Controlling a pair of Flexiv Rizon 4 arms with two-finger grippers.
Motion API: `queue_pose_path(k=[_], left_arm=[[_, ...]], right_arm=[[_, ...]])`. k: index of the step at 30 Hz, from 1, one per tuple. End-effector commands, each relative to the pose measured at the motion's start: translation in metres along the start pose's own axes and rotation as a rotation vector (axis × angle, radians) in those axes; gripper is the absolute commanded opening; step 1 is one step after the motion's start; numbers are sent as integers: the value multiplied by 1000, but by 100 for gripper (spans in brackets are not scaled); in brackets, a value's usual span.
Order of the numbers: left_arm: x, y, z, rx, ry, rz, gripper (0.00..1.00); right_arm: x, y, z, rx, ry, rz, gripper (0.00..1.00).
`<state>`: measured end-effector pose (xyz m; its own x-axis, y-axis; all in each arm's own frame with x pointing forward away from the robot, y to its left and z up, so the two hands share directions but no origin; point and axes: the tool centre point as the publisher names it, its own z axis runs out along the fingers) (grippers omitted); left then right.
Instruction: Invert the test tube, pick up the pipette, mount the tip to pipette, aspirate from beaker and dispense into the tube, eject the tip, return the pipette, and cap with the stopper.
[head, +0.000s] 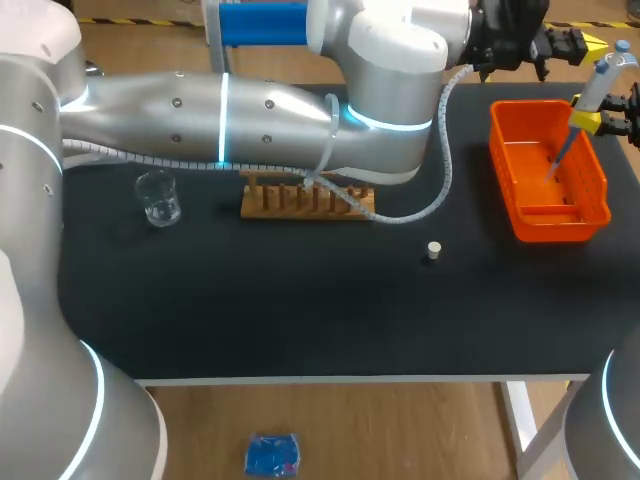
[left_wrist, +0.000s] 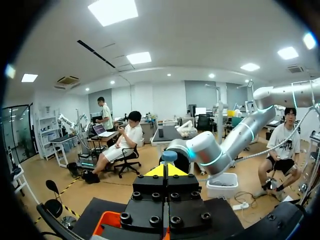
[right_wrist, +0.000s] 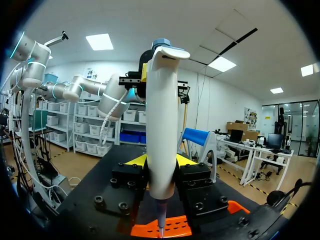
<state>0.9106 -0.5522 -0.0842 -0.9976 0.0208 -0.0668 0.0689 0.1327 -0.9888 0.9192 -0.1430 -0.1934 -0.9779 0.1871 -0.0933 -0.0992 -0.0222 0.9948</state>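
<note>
The right end effector (head: 592, 120) is clenched on the pipette (head: 598, 85), its yellow fingers pressing the white barrel from both sides. It holds the pipette tilted over the orange bin (head: 560, 228) at the right of the tabletop (head: 300, 310), with the tip (head: 558, 160) mounted and pointing down inside the bin's walls. The left end effector (head: 588, 43) has its fingers closed together on nothing and sits just beside the pipette's head; its own wrist view shows a bluish knob right ahead of the yellow tips. I judge this to be the eject step, with the closed fingers serving as a pusher. The main risk is that push: off centre, it could twist or slide the barrel in the right grasp, or it could land on the plunger instead of the ejector and spit out leftover liquid. Because the pipette is tilted, a tip flung sideways might clear the bin's rim. The left arm spans the wooden rack (head: 305, 200) and its white hose (head: 410, 212) droops down to it, so a careless retreat could snag the pegs and drag the rack toward the beaker (head: 158, 197). I cannot make out the test tube. The stopper (head: 434, 250) lies loose between rack and bin, so capping is not yet done
</note>
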Motion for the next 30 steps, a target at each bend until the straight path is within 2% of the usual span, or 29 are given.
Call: queue_pose_path(k=[1, 30], left_arm=[[0, 4, 4, 41, -3, 1, 0], [3, 19, 7, -16, 15, -25, 0]], right_arm=[[-1, 0, 0, 0, 3, -1, 0], [-1, 0, 0, 0, 3, -1, 0]])
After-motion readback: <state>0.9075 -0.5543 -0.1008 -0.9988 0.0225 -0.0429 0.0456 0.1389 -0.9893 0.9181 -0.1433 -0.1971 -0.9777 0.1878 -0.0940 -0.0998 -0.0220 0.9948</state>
